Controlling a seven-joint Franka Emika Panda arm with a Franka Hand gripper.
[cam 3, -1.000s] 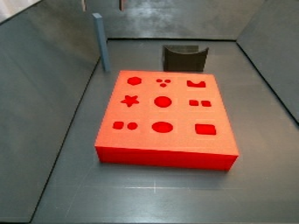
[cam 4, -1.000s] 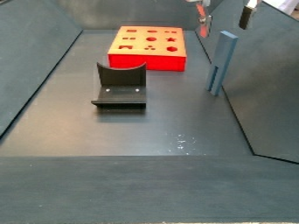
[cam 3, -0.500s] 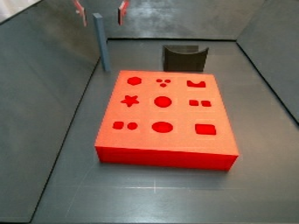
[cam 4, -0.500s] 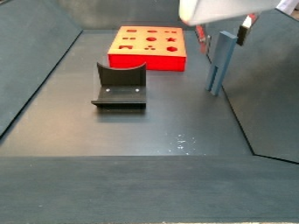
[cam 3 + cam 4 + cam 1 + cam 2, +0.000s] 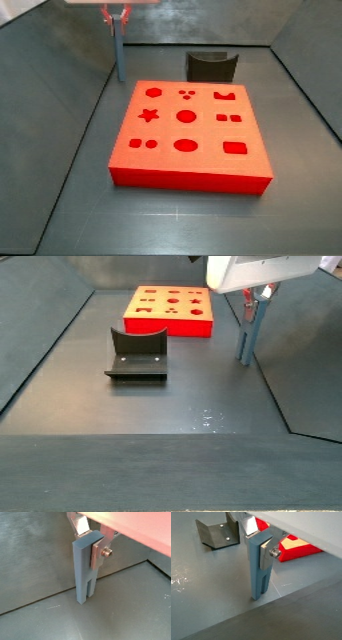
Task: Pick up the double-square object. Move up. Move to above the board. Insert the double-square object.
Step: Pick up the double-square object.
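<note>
1. A dark grey floor (image 5: pixel 187 406) is seen nearest in a side view, matt and lightly scuffed, with a few pale specks close to the middle. It is bounded by sloped grey walls (image 5: pixel 54 60) on each side.
2. The fixture (image 5: pixel 136 353), a dark L-shaped bracket on a base plate, is placed on the floor, well apart from the bar; it also appears in a wrist view (image 5: pixel 218 533).
3. The double-square object (image 5: pixel 247 328) is found standing upright just beside a side wall, its long axis vertical. In both wrist views (image 5: pixel 87 569) (image 5: pixel 259 567) the split end with its two square prongs is pointed down and is rested on the floor where floor and wall meet.
4. The gripper (image 5: pixel 92 543) is positioned at the upper end of the bar, under a pale housing. The silver finger plates (image 5: pixel 269 548) are closing narrowly onto the top part of the bar, which is not yet clamped between them.
5. The board (image 5: pixel 170 311) is laid flat on the floor farther back, bright red, well apart from the bar. In a side view (image 5: pixel 187 132) its top is seen cut with a star, circles, a hexagon and squares.
</note>
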